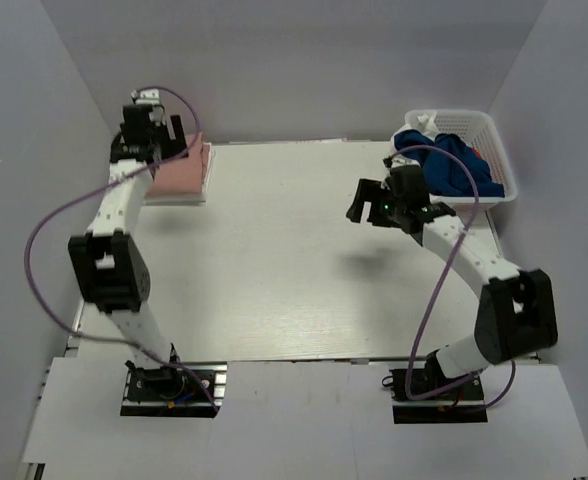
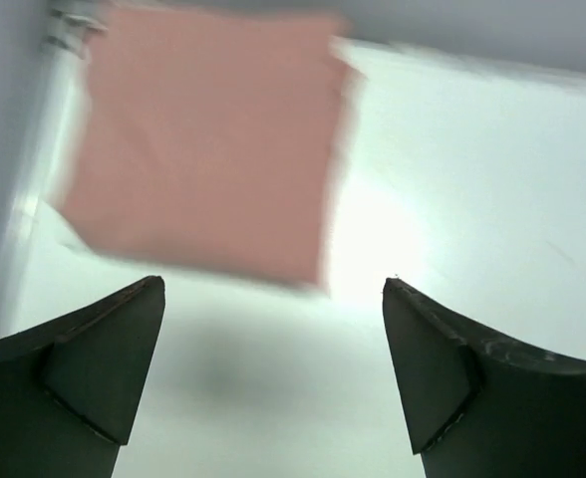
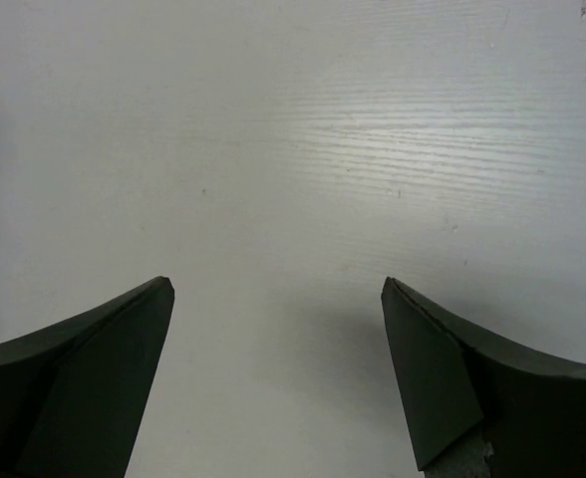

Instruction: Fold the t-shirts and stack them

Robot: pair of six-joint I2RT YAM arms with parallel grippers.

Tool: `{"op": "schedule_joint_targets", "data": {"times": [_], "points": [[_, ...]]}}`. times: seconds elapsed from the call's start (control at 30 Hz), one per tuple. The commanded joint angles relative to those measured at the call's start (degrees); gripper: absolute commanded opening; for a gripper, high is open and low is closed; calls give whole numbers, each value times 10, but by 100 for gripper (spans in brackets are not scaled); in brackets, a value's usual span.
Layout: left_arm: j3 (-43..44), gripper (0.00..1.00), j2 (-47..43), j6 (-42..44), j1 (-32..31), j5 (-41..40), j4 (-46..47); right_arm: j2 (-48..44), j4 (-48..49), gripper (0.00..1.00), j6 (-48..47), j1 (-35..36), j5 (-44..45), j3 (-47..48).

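Observation:
A folded dusty pink t-shirt (image 1: 179, 175) lies at the far left of the table, with a pale edge showing under its right side. My left gripper (image 1: 164, 148) is open and empty, hovering over the shirt's far left part. In the left wrist view the pink shirt (image 2: 203, 139) is blurred and lies beyond the open gripper (image 2: 273, 289), not touching it. A navy t-shirt (image 1: 456, 165) and a bit of white cloth (image 1: 424, 124) lie bunched in the basket. My right gripper (image 1: 374, 185) is open and empty above the table, left of the basket. In the right wrist view it (image 3: 278, 284) is over bare tabletop.
The white mesh basket (image 1: 494, 140) stands at the far right corner. Grey walls close in the table at the back and on both sides. Purple cables loop beside each arm.

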Motion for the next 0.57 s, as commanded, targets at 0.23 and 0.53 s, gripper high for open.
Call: {"op": "schedule_joint_targets", "data": {"times": [0.23, 0.53], "points": [[-492, 100, -419, -259, -150, 153, 101, -247, 76, 91, 48, 0, -3, -206], [-542, 100, -540, -270, -169, 104, 69, -377, 153, 91, 74, 0, 2, -307]]}}
